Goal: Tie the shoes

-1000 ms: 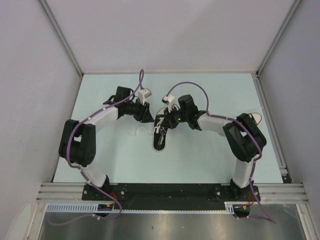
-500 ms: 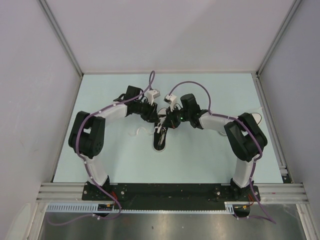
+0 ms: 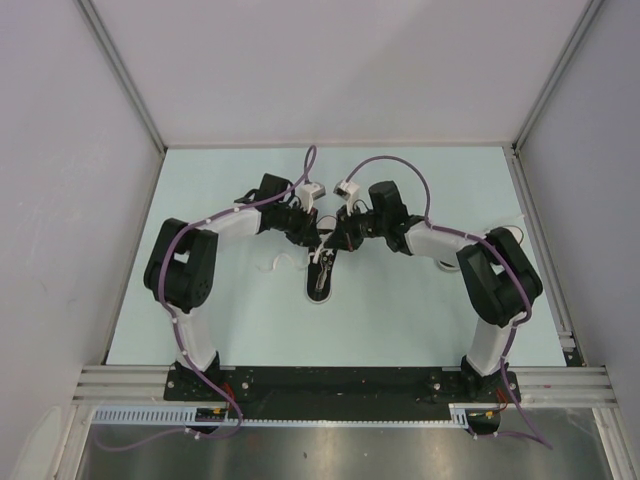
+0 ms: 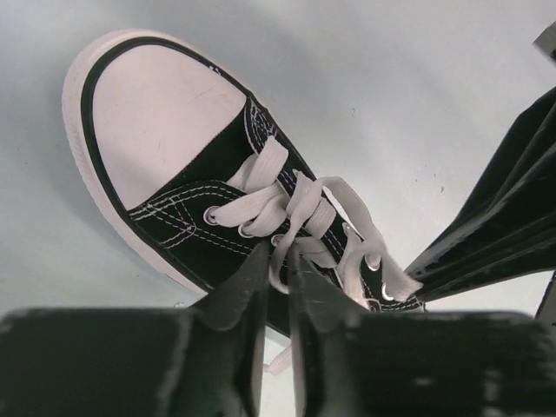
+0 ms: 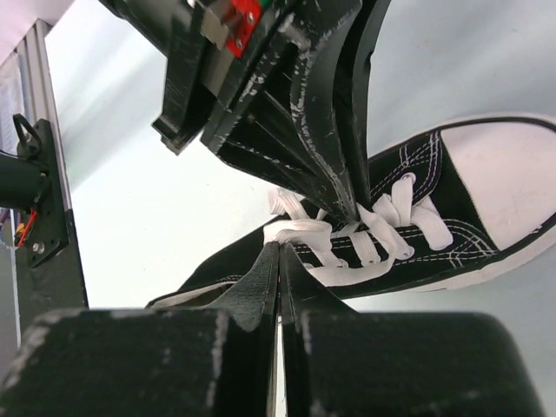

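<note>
Over the shoe [image 3: 319, 282], lying on the table [image 3: 420, 310] between the arms, both grippers meet at its lacing. It looks like the opening crossover, which needs a firm pinch and then a pull. Seen from the left wrist, the left gripper [image 4: 278, 256] has narrow jaws around a strand of the laces [image 4: 304, 204]; I can't tell if it's pinched. From the right wrist, the right gripper [image 5: 279, 248] has its jaws pressed together at the laces, holding a white lace.

black sneaker [image 4: 187, 221], white laces [image 4: 304, 204] loose, mid-table
</note>
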Available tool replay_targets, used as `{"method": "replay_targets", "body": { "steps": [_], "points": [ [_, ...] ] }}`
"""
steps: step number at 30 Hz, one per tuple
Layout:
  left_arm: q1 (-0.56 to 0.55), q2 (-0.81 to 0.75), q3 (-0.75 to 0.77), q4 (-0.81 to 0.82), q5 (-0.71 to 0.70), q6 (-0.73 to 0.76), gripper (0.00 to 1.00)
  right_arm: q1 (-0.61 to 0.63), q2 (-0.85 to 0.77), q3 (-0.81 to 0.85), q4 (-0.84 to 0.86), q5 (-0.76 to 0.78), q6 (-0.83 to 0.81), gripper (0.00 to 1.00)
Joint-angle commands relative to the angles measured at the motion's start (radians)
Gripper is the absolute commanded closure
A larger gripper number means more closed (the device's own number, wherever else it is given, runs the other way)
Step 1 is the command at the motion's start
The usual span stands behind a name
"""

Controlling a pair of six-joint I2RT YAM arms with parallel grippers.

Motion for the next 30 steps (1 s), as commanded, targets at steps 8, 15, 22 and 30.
{"method": "replay_targets", "body": {
  "steps": [8, 15, 22, 30],
  "points": [
    [0.002, -0.067, 0.012, 0.052, 0.097, -0.033, 1.00, -0.012, -0.048, 0.036, 0.035, -0.013, -0.101, 0.98],
    [0.020, -0.099, -0.008, 0.086, 0.118, -0.068, 1.00, 0.005, -0.032, 0.039, 0.008, 0.077, -0.222, 0.97],
    [0.027, -0.130, -0.030, 0.084, 0.137, -0.073, 1.00, 0.049, -0.014, 0.039, 0.028, 0.243, -0.247, 0.97],
    [0.037, -0.153, -0.057, 0.077, 0.135, -0.071, 1.00, 0.108, 0.011, 0.037, 0.058, 0.329, -0.232, 0.98]
  ]
}}
